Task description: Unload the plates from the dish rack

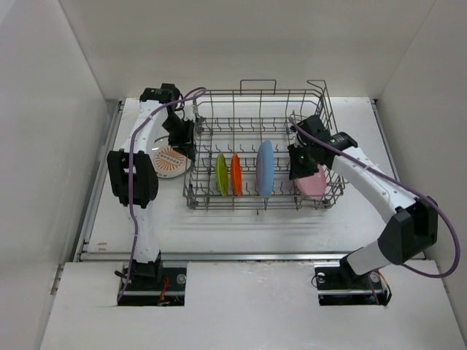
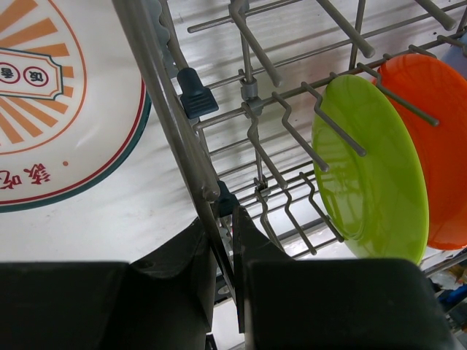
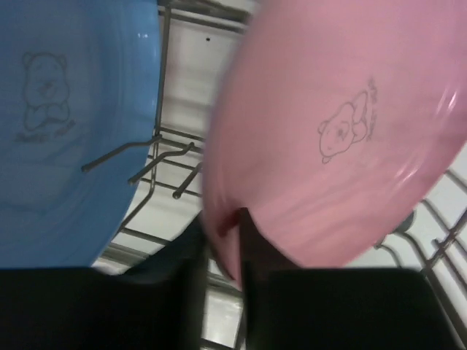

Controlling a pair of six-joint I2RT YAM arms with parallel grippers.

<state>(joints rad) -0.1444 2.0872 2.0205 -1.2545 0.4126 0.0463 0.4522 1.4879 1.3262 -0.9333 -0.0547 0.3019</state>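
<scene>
The grey wire dish rack (image 1: 263, 93) stands mid-table. Upright in its tines are a lime green plate (image 1: 221, 175), an orange plate (image 1: 236, 175), a light blue plate (image 1: 265, 169) and a pink plate (image 1: 315, 184). My right gripper (image 3: 222, 240) is shut on the upper rim of the pink plate (image 3: 336, 131), which tilts at the rack's right end beside the blue plate (image 3: 66, 117). My left gripper (image 2: 225, 233) is shut on the rack's left side wire (image 2: 164, 95). A white plate with an orange sunburst (image 1: 170, 162) lies flat on the table left of the rack.
White walls close in the table on the left, right and back. The rack's tall wire sides rise around both grippers. The left arm's upper links (image 1: 131, 179) stand over the table's left strip, next to the sunburst plate (image 2: 58, 109).
</scene>
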